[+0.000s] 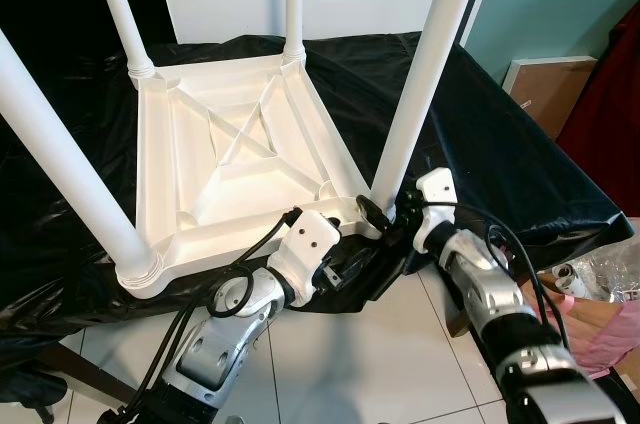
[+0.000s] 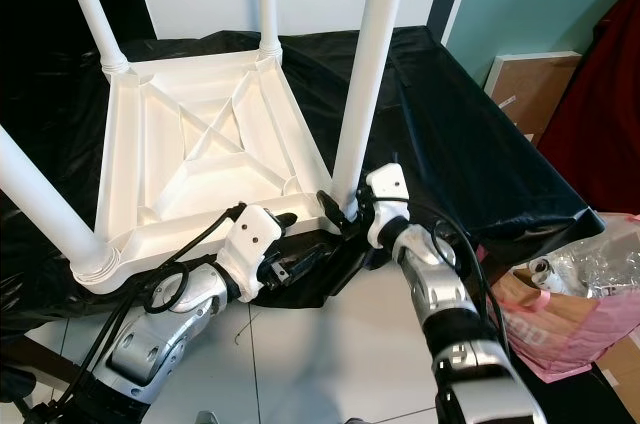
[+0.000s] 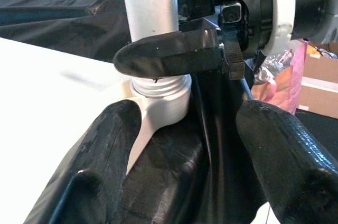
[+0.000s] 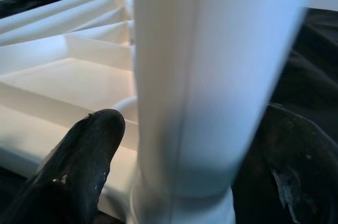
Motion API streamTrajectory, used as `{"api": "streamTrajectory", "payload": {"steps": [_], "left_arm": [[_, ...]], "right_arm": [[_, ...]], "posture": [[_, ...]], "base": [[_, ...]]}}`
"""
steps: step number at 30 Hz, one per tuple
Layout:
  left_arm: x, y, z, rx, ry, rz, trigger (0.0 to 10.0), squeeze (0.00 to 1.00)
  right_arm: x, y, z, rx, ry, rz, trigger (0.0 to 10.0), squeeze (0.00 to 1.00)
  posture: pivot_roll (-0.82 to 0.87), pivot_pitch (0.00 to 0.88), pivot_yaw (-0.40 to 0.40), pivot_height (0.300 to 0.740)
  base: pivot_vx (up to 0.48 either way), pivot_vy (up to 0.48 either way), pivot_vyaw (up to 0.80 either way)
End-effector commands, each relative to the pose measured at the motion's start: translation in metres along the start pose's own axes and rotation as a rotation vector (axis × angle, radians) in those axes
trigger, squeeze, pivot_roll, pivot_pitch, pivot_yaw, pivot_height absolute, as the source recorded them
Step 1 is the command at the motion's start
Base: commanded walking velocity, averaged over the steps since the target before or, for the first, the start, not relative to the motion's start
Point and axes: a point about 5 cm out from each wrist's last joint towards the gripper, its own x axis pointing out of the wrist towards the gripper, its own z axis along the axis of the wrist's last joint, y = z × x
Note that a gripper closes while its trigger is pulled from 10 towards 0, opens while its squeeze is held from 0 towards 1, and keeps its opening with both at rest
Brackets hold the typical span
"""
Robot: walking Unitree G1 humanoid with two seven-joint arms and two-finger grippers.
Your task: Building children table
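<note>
White plastic tabletop (image 1: 240, 159) lies upside down on the black sheet (image 1: 500, 154), right gripper (image 2: 345, 209) open around the near-corner leg (image 1: 425, 74) at its base, left gripper (image 2: 305, 264) spread beside it; twist evenly, keep it plumb.

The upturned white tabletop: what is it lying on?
The tabletop lies on a black plastic sheet draped over a raised surface. Tiled floor shows below its hanging edge. What supports the sheet is covered.

Upturned table (image 1: 240, 159) on sheet (image 1: 500, 144), bag (image 2: 585, 314) to its right
</note>
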Motion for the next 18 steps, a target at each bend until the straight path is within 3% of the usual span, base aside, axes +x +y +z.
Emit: {"api": "streamTrajectory", "payload": {"steps": [1,9,10,11,12,13,14,18], "left_arm": [[0.001,-0.004,-0.003,0.003,0.014,-0.054,10.0,0.00],[0.001,-0.003,-0.002,0.004,0.008,-0.038,10.0,0.00],[0.001,-0.003,-0.002,0.004,0.009,-0.035,10.0,0.00],[0.001,-0.003,-0.002,0.004,0.009,-0.035,10.0,0.00],[0.000,-0.003,-0.003,0.004,0.010,-0.031,10.0,0.00],[0.000,-0.003,-0.003,0.005,0.011,-0.029,10.0,0.00],[0.000,-0.002,-0.003,0.004,0.011,-0.027,10.0,0.00],[-0.001,-0.002,-0.003,0.005,0.011,-0.025,10.0,0.00]], "right_arm": [[-0.001,0.000,-0.005,-0.001,0.026,0.027,10.0,0.00],[0.010,0.002,-0.003,-0.043,0.063,0.108,10.0,0.00],[0.010,0.002,-0.003,-0.052,0.070,0.111,6.4,0.00],[0.010,0.002,-0.003,-0.052,0.070,0.111,6.4,0.00],[0.010,0.001,-0.004,-0.054,0.078,0.107,0.9,0.00],[0.010,0.000,-0.005,-0.054,0.083,0.107,0.9,0.00],[0.010,-0.001,-0.005,-0.049,0.085,0.106,0.0,0.00],[0.011,-0.002,-0.006,-0.052,0.088,0.103,0.0,0.00]], "posture": [[0.03,0.031,-0.067,0.740],[0.05,0.025,-0.082,0.740],[0.06,0.025,-0.084,0.740],[0.06,0.025,-0.084,0.740],[0.06,0.024,-0.085,0.740],[0.06,0.024,-0.085,0.740],[0.06,0.024,-0.085,0.740],[0.06,0.020,-0.084,0.740]], "base": [[0.000,0.000,0.00],[0.000,0.000,0.00],[0.000,0.000,0.00],[0.000,0.000,0.00],[0.000,0.000,0.00],[0.000,0.000,0.00],[0.000,0.000,0.00],[0.000,0.000,0.00]]}}
